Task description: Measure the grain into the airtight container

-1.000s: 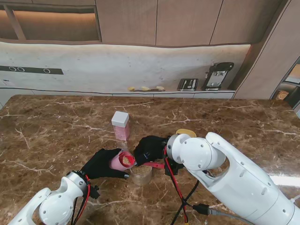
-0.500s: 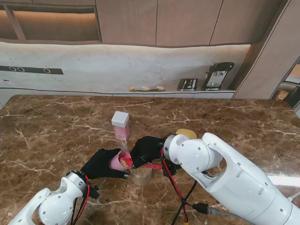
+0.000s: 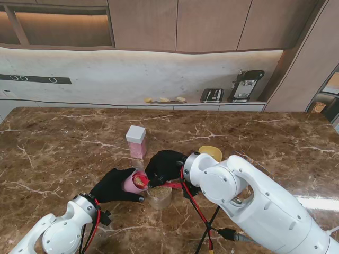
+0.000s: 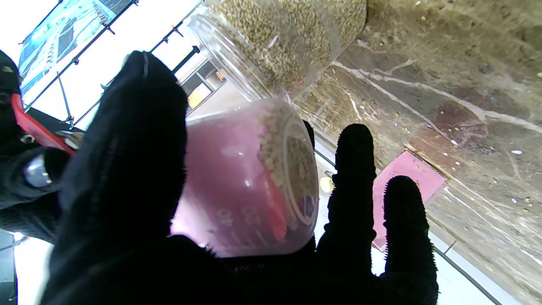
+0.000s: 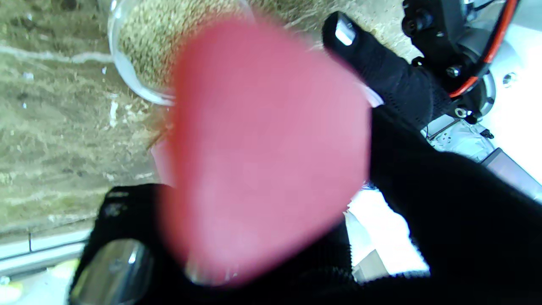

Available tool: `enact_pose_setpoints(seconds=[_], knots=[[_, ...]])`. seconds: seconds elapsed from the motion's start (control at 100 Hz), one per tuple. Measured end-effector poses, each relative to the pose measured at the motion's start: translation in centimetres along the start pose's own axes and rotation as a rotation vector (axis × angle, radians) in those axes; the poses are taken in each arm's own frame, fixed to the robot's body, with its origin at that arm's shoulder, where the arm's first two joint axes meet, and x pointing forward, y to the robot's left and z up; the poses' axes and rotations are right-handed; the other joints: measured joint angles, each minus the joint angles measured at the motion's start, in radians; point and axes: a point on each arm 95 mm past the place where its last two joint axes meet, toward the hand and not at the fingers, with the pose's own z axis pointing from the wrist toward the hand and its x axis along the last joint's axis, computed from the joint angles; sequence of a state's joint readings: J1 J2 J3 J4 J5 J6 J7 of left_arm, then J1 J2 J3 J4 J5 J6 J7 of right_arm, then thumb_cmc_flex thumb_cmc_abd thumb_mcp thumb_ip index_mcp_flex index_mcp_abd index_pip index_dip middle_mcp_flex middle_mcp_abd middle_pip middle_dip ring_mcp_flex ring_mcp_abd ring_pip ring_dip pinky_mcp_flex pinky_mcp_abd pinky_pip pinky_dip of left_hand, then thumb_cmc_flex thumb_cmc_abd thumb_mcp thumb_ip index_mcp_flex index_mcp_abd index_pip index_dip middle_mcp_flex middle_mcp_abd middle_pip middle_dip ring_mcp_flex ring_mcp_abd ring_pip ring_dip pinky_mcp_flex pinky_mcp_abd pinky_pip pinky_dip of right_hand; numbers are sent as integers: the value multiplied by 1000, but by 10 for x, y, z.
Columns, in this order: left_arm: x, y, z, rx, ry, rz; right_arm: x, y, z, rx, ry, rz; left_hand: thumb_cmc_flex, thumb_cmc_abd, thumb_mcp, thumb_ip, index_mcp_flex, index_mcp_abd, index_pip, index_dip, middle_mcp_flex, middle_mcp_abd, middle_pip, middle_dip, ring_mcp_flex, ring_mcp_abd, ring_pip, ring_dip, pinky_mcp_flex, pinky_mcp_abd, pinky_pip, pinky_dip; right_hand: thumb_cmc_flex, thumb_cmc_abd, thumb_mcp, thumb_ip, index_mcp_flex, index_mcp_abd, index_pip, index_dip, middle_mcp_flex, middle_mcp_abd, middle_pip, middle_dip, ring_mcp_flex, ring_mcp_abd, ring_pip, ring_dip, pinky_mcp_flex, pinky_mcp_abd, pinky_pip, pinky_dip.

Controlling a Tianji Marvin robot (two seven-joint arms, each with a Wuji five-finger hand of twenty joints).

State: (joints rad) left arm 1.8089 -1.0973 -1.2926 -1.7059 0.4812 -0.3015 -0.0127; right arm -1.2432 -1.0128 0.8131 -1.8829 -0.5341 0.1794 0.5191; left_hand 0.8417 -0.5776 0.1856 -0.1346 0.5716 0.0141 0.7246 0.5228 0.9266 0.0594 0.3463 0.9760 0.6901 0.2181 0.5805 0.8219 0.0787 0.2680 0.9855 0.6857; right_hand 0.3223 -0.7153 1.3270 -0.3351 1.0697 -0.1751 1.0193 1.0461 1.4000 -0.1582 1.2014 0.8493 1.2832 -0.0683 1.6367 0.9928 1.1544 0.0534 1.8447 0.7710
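My left hand (image 3: 113, 185) is shut on a pink measuring cup (image 3: 132, 182), tipped on its side with its mouth toward my right hand. Grain lies at the cup's (image 4: 245, 182) bottom. Under the mouth stands a clear jar (image 3: 159, 197) partly filled with grain (image 4: 288, 38). My right hand (image 3: 165, 165) is shut on a red tool (image 3: 170, 186) whose end reaches the cup's mouth. In the right wrist view the tool (image 5: 262, 148) is a large blur over the jar (image 5: 139, 51).
A pink container with a white lid (image 3: 136, 142) stands farther from me, behind the hands, and also shows in the left wrist view (image 4: 406, 173). A yellow lid (image 3: 210, 152) lies to the right of my right hand. Scattered grains dot the marble table (image 3: 63, 148).
My right hand has turned a little, with the red tool still at the cup's mouth. The cup has stayed put in my left hand.
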Motion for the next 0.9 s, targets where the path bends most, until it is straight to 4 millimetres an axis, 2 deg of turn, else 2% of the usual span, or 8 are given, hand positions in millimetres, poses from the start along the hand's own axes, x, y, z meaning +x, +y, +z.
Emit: enact_pose_setpoints(seconds=[0.22, 0.6, 0.9], knots=[[2, -1, 0, 2, 4, 0, 4, -3, 0, -45, 15, -92, 0, 0, 0, 0, 0, 0, 0, 0, 0, 0, 0, 0, 0, 0, 0, 0, 0, 0, 0, 0, 0, 0, 0, 0, 0, 0, 0, 0, 0, 0, 0, 0, 0, 0, 0, 0, 0, 0, 0, 0], [4, -2, -1, 10, 6, -2, 12, -4, -6, -199, 65, -412, 0, 0, 0, 0, 0, 1, 0, 0, 0, 0, 0, 0, 0, 0, 0, 0, 0, 0, 0, 0, -1, -12, 4, 0, 10, 0, 0, 0, 0, 0, 3, 0, 0, 0, 0, 0, 0, 0, 0, 0], [4, -2, -3, 21, 1, -9, 14, -8, -8, -286, 95, -479, 0, 0, 0, 0, 0, 2, 0, 0, 0, 0, 0, 0, 0, 0, 0, 0, 0, 0, 0, 0, -12, -15, 6, 0, 20, -12, 0, 11, 1, -2, 12, 0, 0, 0, 1, 0, 0, 0, 0, 0]])
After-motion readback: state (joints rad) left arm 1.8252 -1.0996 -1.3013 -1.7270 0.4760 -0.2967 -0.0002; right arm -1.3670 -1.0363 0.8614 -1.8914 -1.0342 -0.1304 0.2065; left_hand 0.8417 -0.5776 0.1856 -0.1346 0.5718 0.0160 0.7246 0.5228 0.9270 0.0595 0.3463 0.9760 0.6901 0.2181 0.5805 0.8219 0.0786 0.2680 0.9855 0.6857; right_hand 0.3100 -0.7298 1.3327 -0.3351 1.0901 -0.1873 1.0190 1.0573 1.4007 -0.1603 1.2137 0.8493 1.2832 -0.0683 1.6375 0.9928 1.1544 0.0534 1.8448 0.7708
